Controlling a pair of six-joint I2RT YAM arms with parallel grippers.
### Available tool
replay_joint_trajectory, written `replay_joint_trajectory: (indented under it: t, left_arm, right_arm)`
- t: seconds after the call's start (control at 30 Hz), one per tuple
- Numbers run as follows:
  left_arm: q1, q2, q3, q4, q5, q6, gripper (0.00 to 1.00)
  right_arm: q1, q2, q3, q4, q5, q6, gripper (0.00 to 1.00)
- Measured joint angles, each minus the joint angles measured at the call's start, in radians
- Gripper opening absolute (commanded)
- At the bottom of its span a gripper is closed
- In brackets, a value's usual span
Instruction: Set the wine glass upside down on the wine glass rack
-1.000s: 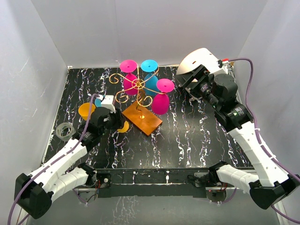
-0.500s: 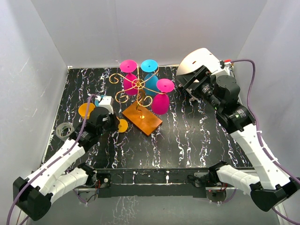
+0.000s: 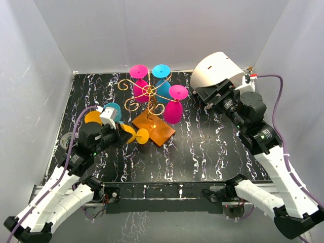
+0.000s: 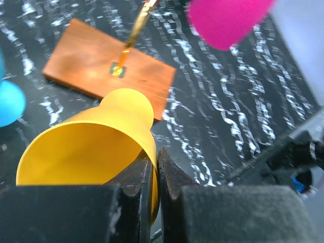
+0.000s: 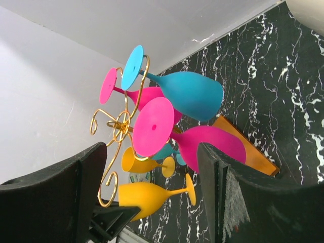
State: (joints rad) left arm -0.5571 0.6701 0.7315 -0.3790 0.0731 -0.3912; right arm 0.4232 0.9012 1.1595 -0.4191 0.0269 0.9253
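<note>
My left gripper (image 3: 117, 135) is shut on the rim of a yellow wine glass (image 3: 129, 134), held on its side above the table with its foot (image 3: 143, 135) pointing at the rack's orange base (image 3: 153, 129). In the left wrist view the fingertips (image 4: 167, 174) pinch the glass's wall (image 4: 91, 147). The gold wire rack (image 3: 149, 91) carries two pink glasses (image 3: 173, 111) and a blue one (image 3: 162, 83), all upside down. My right gripper (image 3: 212, 98) is open and empty, right of the rack. In its view (image 5: 152, 149) it faces the rack (image 5: 119, 124) and the held yellow glass (image 5: 147, 197).
A second yellow glass (image 3: 93, 117) and a teal glass (image 3: 112, 108) stand upright on the table left of the rack. A white dome-shaped object (image 3: 217, 68) stands at the back right. A clear tape roll (image 3: 67, 142) lies near the left wall.
My left gripper has lifted the yellow glass off the table. The right arm has drawn back a little to the right.
</note>
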Motion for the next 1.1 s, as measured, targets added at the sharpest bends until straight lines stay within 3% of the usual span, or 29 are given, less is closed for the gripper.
replay_joint_trajectory:
  t: [0.33, 0.6, 0.83, 1.1]
  left_arm:
    - [0.000, -0.100, 0.079, 0.002, 0.381, 0.020, 0.00]
    - [0.000, -0.114, 0.149, 0.111, 0.626, -0.072, 0.00]
    - [0.000, -0.062, 0.289, 0.241, 0.661, -0.119, 0.00]
    - [0.000, 0.037, 0.344, 0.462, 0.574, -0.138, 0.00]
  right_arm:
    - [0.000, -0.148, -0.106, -0.007, 0.007, 0.076, 0.70]
    - [0.000, -0.209, -0.117, 0.011, -0.017, 0.098, 0.70]
    - [0.000, -0.224, -0.124, 0.093, -0.065, 0.093, 0.68]
    - [0.000, -0.227, -0.137, 0.263, -0.157, 0.066, 0.67]
